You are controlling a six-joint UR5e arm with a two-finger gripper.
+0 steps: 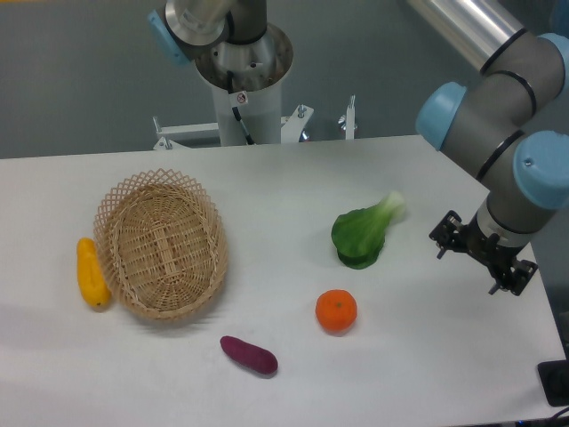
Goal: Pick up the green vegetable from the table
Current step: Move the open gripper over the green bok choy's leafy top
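The green vegetable [364,231] lies on the white table [284,187], right of centre, its dark leaves toward the front and its pale stem pointing up-right. My gripper [481,263] hangs near the table's right edge, well to the right of the vegetable and apart from it. It holds nothing. Its fingers are seen from behind and show on either side of the wrist, spread wide open.
An orange [336,310] sits in front of the vegetable. A purple eggplant-like piece [249,354] lies at the front centre. A wicker basket [162,242] stands at the left with a yellow vegetable [91,273] beside it. The robot base [242,76] stands behind the table.
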